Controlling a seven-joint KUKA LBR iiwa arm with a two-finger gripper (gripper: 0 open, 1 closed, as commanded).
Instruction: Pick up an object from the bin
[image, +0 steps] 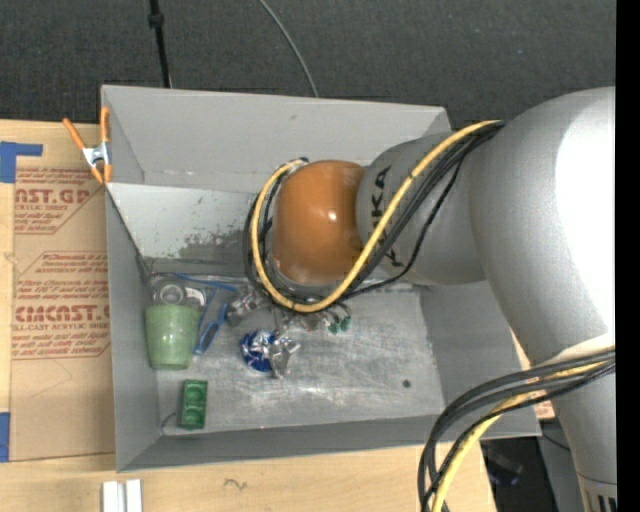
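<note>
The arm (520, 230) reaches in from the right and bends down over the middle of the bin (385, 372), its orange cover (310, 230) hiding most of the gripper (283, 338). The gripper sits at a crumpled blue-and-white thing (260, 352) on the floor left of centre; how wide it stands, or whether it grips that thing, cannot be told. A green cup (170, 335), green block (193, 403) and blue tool (212, 318) lie farther left.

It has the look of a robotics lab, a test cell rather than any home: a big silver industrial arm (540, 220), with yellow and black cables (470, 130) run along it and an orange cover (315, 225) at its wrist, leans over a scuffed grey metal bin (300, 140). Small odd things lie toward the bin's left wall, among them a green cup (170, 335) and a green block (193, 404).
</note>
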